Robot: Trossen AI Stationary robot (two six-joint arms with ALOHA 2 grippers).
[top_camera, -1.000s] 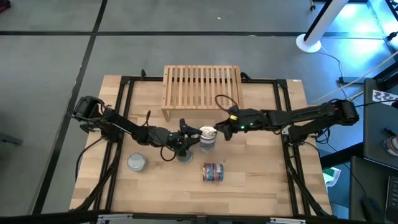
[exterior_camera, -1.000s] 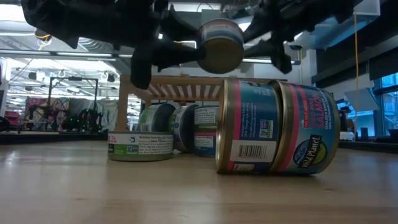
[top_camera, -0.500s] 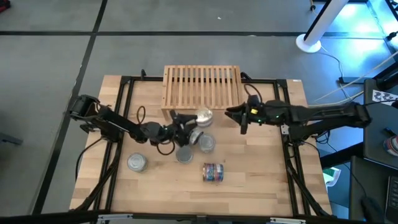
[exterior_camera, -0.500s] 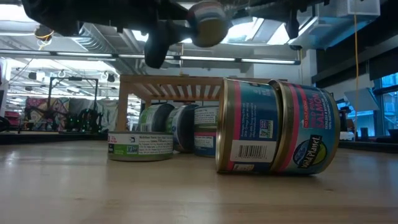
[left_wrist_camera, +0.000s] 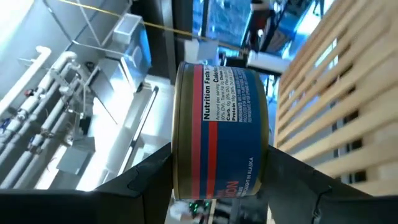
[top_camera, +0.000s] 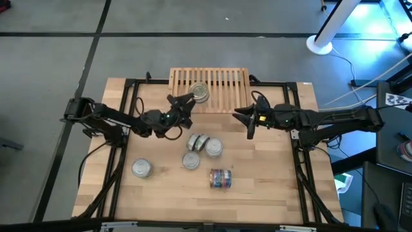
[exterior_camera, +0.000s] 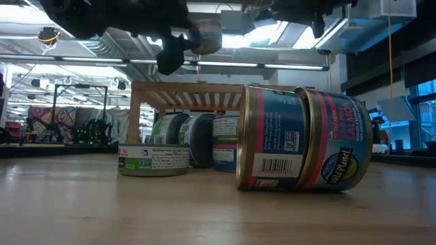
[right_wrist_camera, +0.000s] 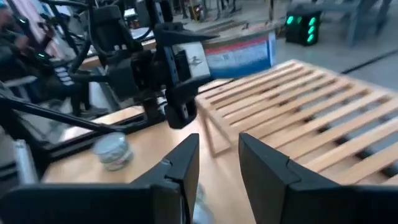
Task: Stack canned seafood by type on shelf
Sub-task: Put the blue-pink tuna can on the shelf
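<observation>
My left gripper (top_camera: 192, 98) is shut on a tin of canned seafood (top_camera: 200, 93) with a blue-red label and holds it above the near left part of the shelf (top_camera: 222, 80), a low light-wood rack with a slatted top. In the left wrist view the tin (left_wrist_camera: 221, 127) fills the middle, with the slats (left_wrist_camera: 329, 93) beyond it. My right gripper (top_camera: 248, 121) hovers open and holds nothing, off the shelf's near right corner. Several more tins are on the table: one silver (top_camera: 141, 169), a cluster (top_camera: 203, 147), and a labelled pair on its side (top_camera: 221, 178). My left gripper pinches the tin between its two fingers (left_wrist_camera: 146, 180), which press on its two flat ends (left_wrist_camera: 179, 155); the labelled side faces the wrist camera. The fingers reach in about level from the table's left. The tin is lifted clear, above the shelf's slats.
The tin cluster (exterior_camera: 194, 139) stands just in front of the shelf's legs (exterior_camera: 135, 116). The pair of tins on its side (exterior_camera: 303, 139) and a flat tin (exterior_camera: 153, 158) lie nearer the front edge. A black frame (top_camera: 129, 116) runs around the table top.
My left gripper has carried the tin up and toward the far edge, from above the tin cluster to above the shelf, rolling its wrist as it went. My right gripper has drawn back from that tin toward the table's right and risen, then kept still.
</observation>
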